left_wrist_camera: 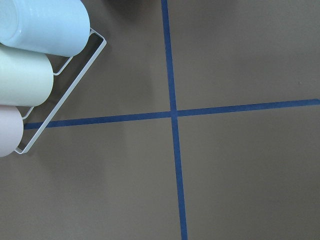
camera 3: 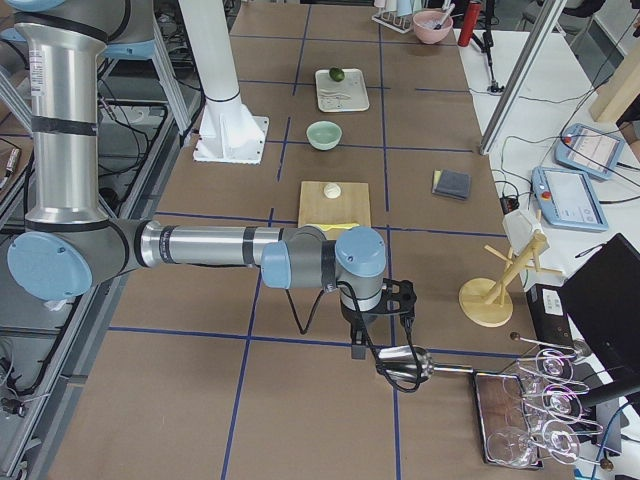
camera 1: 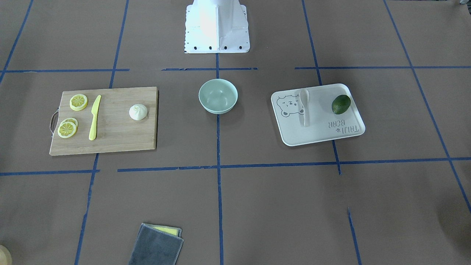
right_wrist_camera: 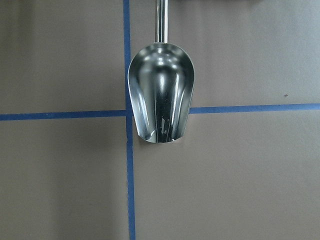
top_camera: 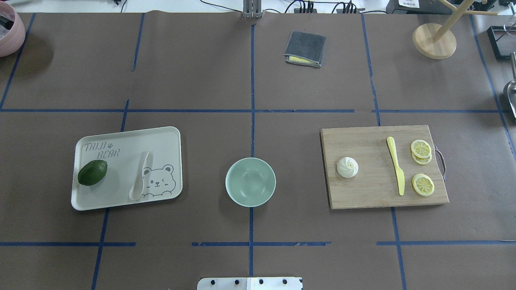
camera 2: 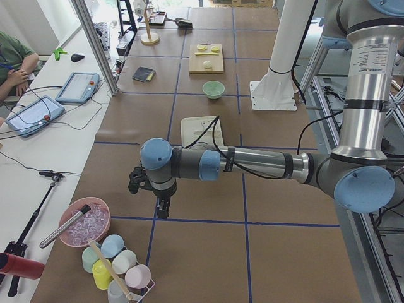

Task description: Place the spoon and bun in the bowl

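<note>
The pale spoon (camera 1: 304,106) (top_camera: 139,181) lies on a white bear tray (camera 1: 323,132) (top_camera: 121,141) beside a green avocado (top_camera: 92,172). The white bun (camera 1: 138,112) (top_camera: 347,167) sits on a wooden cutting board (top_camera: 363,193). The mint-green bowl (camera 1: 218,96) (top_camera: 250,182) stands empty between them. My left gripper (camera 2: 161,211) shows only in the exterior left view and hangs far from the tray, near the cup rack. My right gripper (camera 3: 358,345) shows only in the exterior right view, past the board and above a metal scoop. I cannot tell whether either is open or shut.
A yellow knife (top_camera: 396,170) and lemon slices (top_camera: 422,184) lie on the board. A grey cloth (top_camera: 305,48) lies at the far side. A metal scoop (right_wrist_camera: 160,95) lies below my right wrist. Coloured cups in a wire rack (left_wrist_camera: 35,75) lie below my left wrist.
</note>
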### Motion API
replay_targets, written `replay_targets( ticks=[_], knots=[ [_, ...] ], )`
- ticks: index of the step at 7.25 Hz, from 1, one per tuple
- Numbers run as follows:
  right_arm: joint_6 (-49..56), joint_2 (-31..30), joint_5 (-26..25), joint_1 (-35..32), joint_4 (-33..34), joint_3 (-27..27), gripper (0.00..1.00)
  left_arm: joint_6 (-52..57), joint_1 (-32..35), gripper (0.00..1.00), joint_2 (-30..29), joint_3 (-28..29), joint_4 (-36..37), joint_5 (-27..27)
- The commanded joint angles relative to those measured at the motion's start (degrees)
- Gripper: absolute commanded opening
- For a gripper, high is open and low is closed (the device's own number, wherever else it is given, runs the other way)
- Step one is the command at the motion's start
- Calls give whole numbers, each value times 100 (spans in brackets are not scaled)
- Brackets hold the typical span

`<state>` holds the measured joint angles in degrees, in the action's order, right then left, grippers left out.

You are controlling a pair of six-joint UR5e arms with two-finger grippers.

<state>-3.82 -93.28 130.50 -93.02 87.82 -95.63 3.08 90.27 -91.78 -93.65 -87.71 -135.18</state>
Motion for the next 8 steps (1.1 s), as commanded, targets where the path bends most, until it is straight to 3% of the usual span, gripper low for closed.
replay_targets(
  ticks=[1,3,5,8],
  knots=[
    [-13,-6,2,-5,42,-25,100,0,0,100,2,-13,-26,0],
    [-65,3,560,-6,42,-25,100,-78,-35,100,-85,-353,-53,44],
    [-83,29,696,56,-11,-96,100,-331,-551,100,-103,-924,-236,26],
    [-127,319,713,293,7,-316,100,-2596,-1755,100,-112,-1244,-1727,44]
  ],
)
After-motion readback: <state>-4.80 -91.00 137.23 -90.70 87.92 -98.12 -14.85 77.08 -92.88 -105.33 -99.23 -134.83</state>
